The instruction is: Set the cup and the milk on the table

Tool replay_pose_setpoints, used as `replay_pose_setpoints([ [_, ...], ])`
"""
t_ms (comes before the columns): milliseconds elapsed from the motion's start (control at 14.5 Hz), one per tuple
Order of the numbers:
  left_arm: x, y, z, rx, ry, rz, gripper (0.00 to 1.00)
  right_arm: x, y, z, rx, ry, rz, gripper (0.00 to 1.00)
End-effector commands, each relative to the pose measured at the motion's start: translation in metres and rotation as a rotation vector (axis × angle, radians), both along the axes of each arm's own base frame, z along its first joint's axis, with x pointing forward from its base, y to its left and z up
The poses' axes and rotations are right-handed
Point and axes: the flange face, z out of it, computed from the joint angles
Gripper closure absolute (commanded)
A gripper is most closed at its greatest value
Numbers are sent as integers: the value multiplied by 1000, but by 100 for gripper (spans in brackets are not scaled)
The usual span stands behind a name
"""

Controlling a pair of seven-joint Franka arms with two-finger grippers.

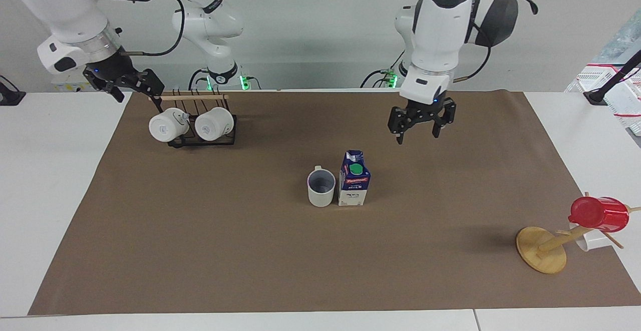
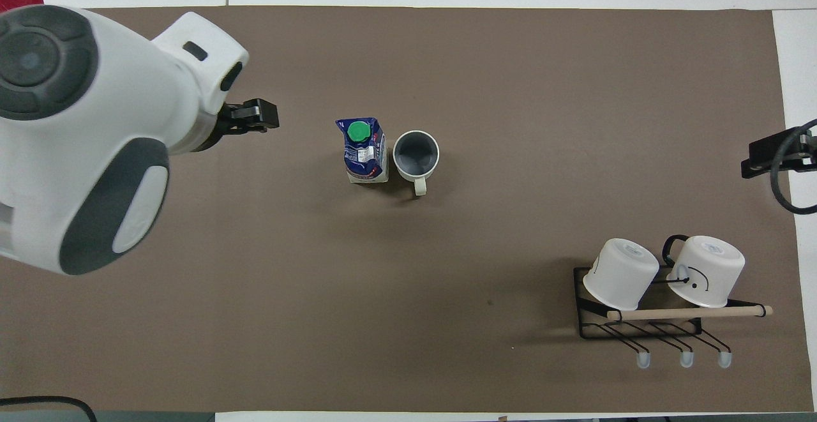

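The cup [image 1: 321,187], an off-white mug with a grey-blue inside, stands upright on the brown paper of the table [image 1: 200,251] near its middle. Touching or almost touching it, toward the left arm's end, stands the milk [image 1: 354,178], a blue and white carton with a green cap. The overhead view shows the milk [image 2: 362,150] and the cup [image 2: 416,154] side by side. My left gripper [image 1: 418,137] hangs open and empty in the air over bare paper, off to the milk's side. My right gripper [image 1: 136,98] waits open above the table's edge by the mug rack.
A black wire rack [image 1: 200,142] near the right arm's base carries two white mugs [image 1: 165,125] lying on their sides. At the left arm's end a wooden mug tree [image 1: 542,256] holds a red cup [image 1: 599,214].
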Motion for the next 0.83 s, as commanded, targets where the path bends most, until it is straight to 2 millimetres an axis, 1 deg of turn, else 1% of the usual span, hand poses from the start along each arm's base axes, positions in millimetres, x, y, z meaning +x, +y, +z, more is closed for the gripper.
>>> replay_pose_setpoints([
  [0,3,59,0,-50,55,-21,0,1,-8,3,0,-2,-10,0],
  [69,7,83,4,-61,61,-35,0,1,-2,3,-1,0,-1,0],
  [138,8,100,8,-66,64,-56,0,2,2,3,-2,0,-1,0],
  [276,11,141,15,-65,83,-77,0,3,1,4,-2,-13,3,0],
  [345,9,157,25,-60,83,-99,0,3,3,4,-3,-13,3,0],
  [414,8,173,29,-57,90,-108,0,3,6,4,-4,-10,10,0],
  [552,6,193,51,-54,88,-98,0,2,7,5,-4,-8,12,0],
  [621,5,199,58,-55,91,-89,0,-1,10,9,-4,-13,13,0],
  [690,5,205,63,-57,91,-79,0,2,20,6,-5,-9,31,0],
  [759,4,208,68,-57,88,-73,0,2,14,5,-5,-11,21,0],
])
